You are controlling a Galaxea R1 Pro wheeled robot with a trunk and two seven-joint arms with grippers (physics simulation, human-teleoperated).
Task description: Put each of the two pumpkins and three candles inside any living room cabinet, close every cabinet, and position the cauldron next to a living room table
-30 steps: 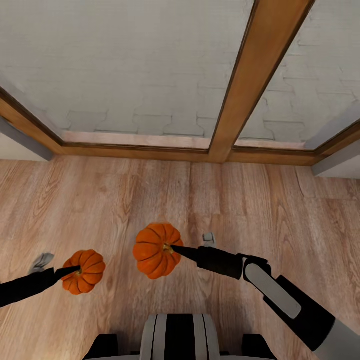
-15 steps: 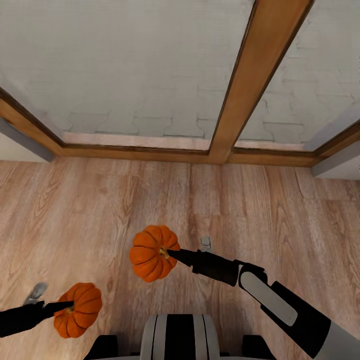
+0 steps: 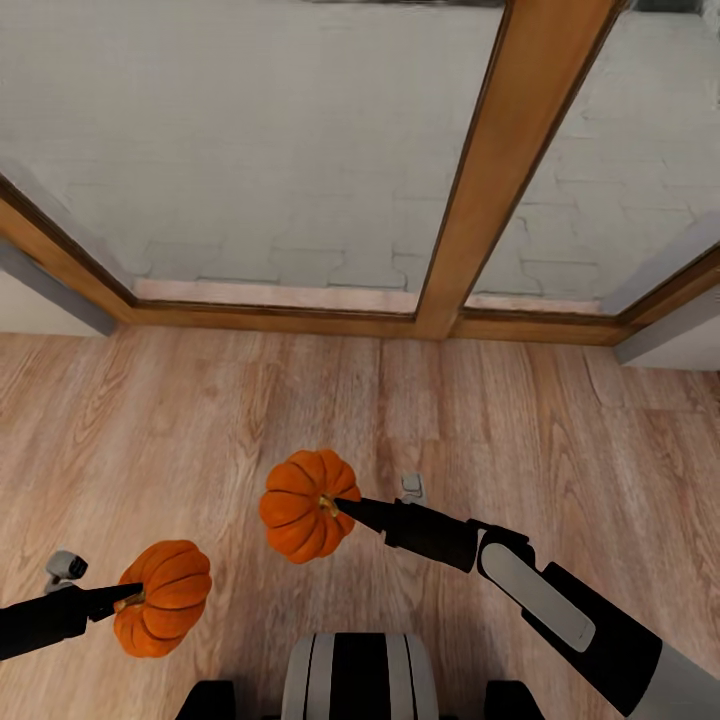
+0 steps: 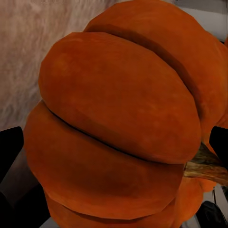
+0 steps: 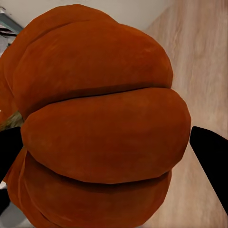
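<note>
Apparently each pumpkin was clamped across its body, one at the left gripper's (image 3: 128, 598) tip (image 3: 165, 600), one at the right gripper's (image 3: 338, 505) (image 3: 298, 505); both should be carried level to the cabinet.

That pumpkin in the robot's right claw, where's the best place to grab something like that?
Across its round ribbed body, one finger on each side, much as the right gripper seems to hold the pumpkin now. Come at the stem end: the stem is too thin to pinch, while the broad flanks give the fingers surface.
</note>
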